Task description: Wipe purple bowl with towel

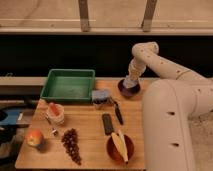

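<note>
The purple bowl [129,89] sits at the back right of the wooden table [90,125]. A pale blue-white towel [131,80] lies bunched in the bowl under the end of my white arm. My gripper [132,76] is right over the bowl, shut and raised. The towel and the wrist hide the fingertips.
A green tray [68,85] stands at the back left. A small grey container [100,97], a dark utensil [117,113] and a black bar [107,123] lie mid-table. An orange bowl [120,147] with a banana, grapes [71,144], an apple [34,137] and a cup [55,113] sit in front.
</note>
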Robot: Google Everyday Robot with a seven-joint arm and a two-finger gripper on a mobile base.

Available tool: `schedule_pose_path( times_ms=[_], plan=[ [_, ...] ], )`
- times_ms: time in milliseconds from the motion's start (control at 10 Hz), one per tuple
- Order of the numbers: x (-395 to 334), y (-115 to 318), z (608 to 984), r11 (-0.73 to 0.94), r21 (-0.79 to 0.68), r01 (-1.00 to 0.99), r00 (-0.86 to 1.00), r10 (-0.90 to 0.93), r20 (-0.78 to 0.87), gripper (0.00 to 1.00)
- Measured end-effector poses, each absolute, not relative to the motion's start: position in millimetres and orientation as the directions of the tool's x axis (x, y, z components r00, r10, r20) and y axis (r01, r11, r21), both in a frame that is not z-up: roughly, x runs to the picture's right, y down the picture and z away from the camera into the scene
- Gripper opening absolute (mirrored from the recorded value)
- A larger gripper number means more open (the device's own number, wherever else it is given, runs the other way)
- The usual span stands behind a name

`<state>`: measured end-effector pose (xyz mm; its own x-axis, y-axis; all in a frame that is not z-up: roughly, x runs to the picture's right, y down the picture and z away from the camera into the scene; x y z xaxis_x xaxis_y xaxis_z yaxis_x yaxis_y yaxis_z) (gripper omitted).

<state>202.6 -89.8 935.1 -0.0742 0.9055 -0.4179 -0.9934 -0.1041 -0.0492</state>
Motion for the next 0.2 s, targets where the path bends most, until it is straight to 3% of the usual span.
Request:
schedule_pose_path(
  times_ms=[200],
  plan=[
    [200.8, -102.2, 946.2, -0.109, -0.061, -0.992, -0.072, 0.900, -0.430, 0.00]
  ],
)
